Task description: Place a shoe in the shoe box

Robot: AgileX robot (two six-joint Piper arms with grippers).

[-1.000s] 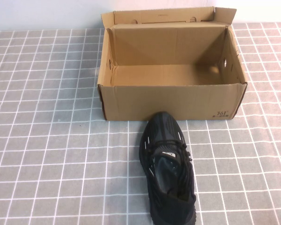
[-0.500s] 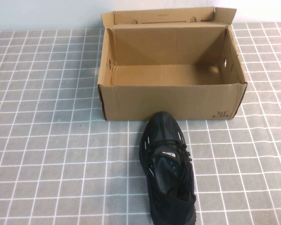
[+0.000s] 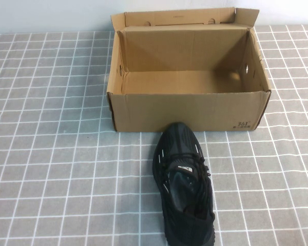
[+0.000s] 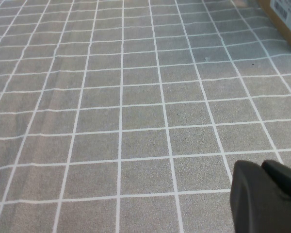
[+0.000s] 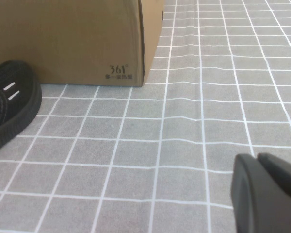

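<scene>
The shoe (image 3: 184, 184) lies lengthwise on the counter (image 3: 56, 169), toe touching the shoe box (image 3: 187, 110) front, nearer the right gripper (image 5: 269, 194) than the left gripper (image 4: 264, 196); both grippers look closed, holding nothing.

Shoe box (image 5: 72, 39): dark print "361°" at the lower front corner, with a smaller line beneath it, illegible. Barcode-style label on the shoe box corner in the left wrist view; digits unreadable.
</scene>
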